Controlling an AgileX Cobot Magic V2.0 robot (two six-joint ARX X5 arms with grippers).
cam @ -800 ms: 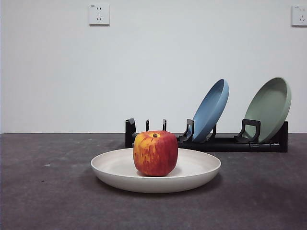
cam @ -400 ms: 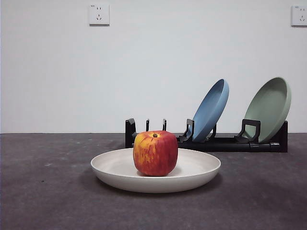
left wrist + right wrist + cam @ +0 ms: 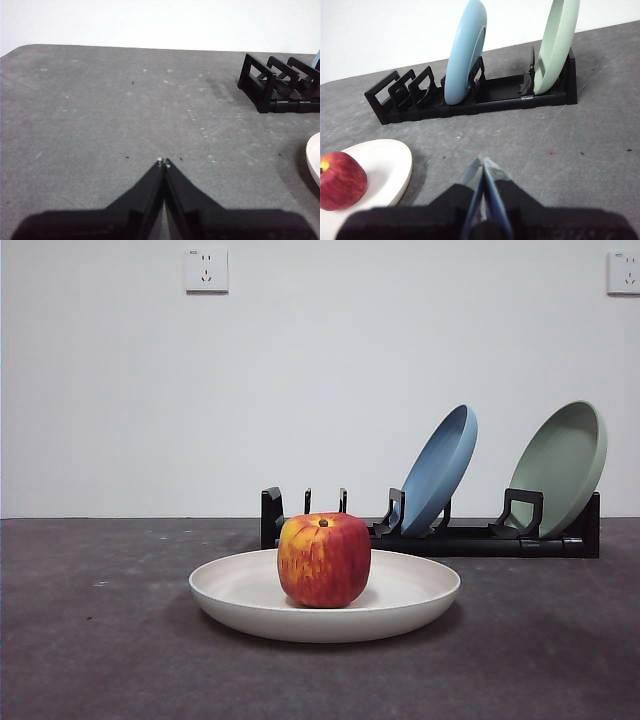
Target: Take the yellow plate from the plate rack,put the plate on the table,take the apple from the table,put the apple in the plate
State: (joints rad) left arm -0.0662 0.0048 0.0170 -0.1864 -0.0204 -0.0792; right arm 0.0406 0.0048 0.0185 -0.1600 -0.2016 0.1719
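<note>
The yellow plate (image 3: 420, 592), pale cream and shallow, lies flat on the dark grey table (image 3: 90, 650) in front of the plate rack (image 3: 470, 538). The red apple (image 3: 324, 560) stands upright in the middle of the plate. In the right wrist view the apple (image 3: 340, 181) and the plate (image 3: 387, 165) sit off to one side of my right gripper (image 3: 483, 162), which is shut and holds nothing. My left gripper (image 3: 163, 162) is shut over bare table, with the plate's edge (image 3: 314, 160) just showing and the plate rack's end (image 3: 272, 82) further off. Neither gripper shows in the front view.
A blue plate (image 3: 438, 470) and a sage-green plate (image 3: 563, 466) lean in the rack's middle and right slots. The rack's left slots (image 3: 305, 505) hold nothing. A white wall with two sockets (image 3: 206, 270) stands behind the table.
</note>
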